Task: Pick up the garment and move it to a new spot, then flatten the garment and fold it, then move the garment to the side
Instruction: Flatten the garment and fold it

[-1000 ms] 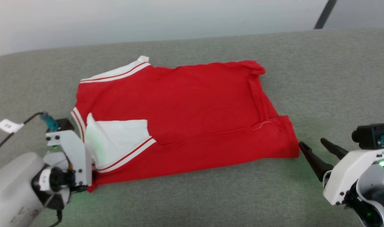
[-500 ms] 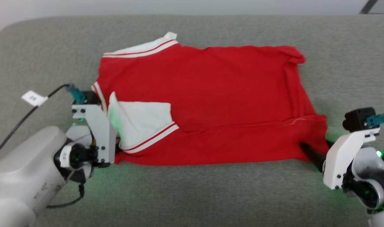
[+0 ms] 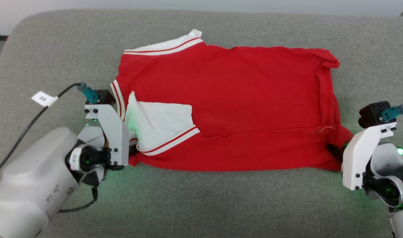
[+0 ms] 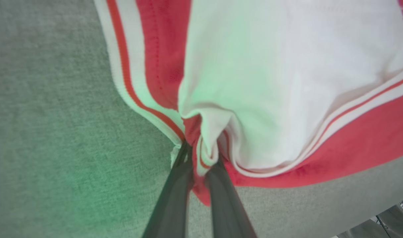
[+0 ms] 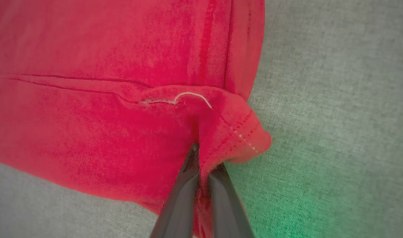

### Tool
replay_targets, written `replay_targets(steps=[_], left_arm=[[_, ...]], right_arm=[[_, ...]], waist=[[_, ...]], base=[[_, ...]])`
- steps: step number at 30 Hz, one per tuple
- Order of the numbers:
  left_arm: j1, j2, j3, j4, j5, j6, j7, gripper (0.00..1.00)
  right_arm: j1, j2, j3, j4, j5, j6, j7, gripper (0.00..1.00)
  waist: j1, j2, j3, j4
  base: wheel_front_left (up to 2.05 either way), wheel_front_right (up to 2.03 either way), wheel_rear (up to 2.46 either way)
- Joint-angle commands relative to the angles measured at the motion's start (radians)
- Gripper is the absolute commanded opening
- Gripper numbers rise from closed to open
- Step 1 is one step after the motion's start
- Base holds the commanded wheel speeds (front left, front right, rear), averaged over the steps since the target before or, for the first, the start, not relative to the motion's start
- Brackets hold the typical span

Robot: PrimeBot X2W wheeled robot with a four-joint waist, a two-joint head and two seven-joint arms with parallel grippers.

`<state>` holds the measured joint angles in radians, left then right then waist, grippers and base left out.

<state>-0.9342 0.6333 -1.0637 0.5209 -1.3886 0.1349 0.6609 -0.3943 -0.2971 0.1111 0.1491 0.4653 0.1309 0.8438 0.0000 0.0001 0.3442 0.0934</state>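
Shirt (image 3: 228,99) is lying spread out mid-way along the grey fabric surface (image 3: 221,205). The white sleeve (image 3: 161,122) is folded in over the red at my left end. A strip along the near edge is already turned over onto the body.

Change: a second ago my right fingers (image 5: 198,167) were standing spread just off the near right corner, not touching it. Now they are pressing together on that corner, and cloth is bunching up between them. A loose white thread (image 5: 191,96) is sitting just beyond the tips. My left fingers (image 4: 192,160) are pinching the near left corner as before, where red hem, striped trim and sleeve gather. My head is also looking down more steeply, so the shirt's shift in that view is the camera's doing, not the shirt's.

Meaning: I am now holding both near corners, and the shirt is not yet lifting. I am judging the fold part done. The likely next move is letting go of both corners. Risk: the right pinch may be catching only the top layer.
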Motion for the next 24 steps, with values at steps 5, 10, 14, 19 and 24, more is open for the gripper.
replay_targets(steps=[5, 10, 14, 19, 24], left_arm=[[0.047, 0.020, -0.016, 0.024, -0.008, 0.016, 0.021, 0.00], [0.063, 0.056, -0.022, -0.022, -0.014, 0.031, 0.046, 0.00], [0.083, 0.102, -0.025, -0.092, -0.018, 0.059, 0.062, 0.00], [0.127, 0.171, -0.035, -0.208, -0.019, 0.112, 0.084, 0.00], [0.183, 0.226, -0.045, -0.337, -0.017, 0.158, 0.076, 0.00]], right_arm=[[0.077, -0.024, -0.006, 0.016, 0.007, -0.001, 0.047, 0.00], [0.105, -0.036, -0.025, -0.026, 0.032, -0.001, 0.067, 0.00], [0.146, -0.047, -0.042, -0.075, 0.050, -0.001, 0.100, 0.00], [0.218, -0.064, -0.068, -0.142, 0.058, -0.001, 0.147, 0.00], [0.285, -0.056, -0.100, -0.202, 0.065, -0.001, 0.184, 0.00]], waist=[[0.0000, -0.0001, -0.053, -0.001], [0.0000, -0.0001, -0.105, 0.006], [0.0000, -0.0001, -0.142, 0.014], [0.0000, -0.0001, -0.170, 0.023], [0.0000, -0.0001, -0.175, 0.025]], base=[[0.00, 0.00, 0.00], [0.00, 0.00, 0.00], [0.00, 0.00, 0.00], [0.00, 0.00, 0.00], [0.00, 0.00, 0.00]])
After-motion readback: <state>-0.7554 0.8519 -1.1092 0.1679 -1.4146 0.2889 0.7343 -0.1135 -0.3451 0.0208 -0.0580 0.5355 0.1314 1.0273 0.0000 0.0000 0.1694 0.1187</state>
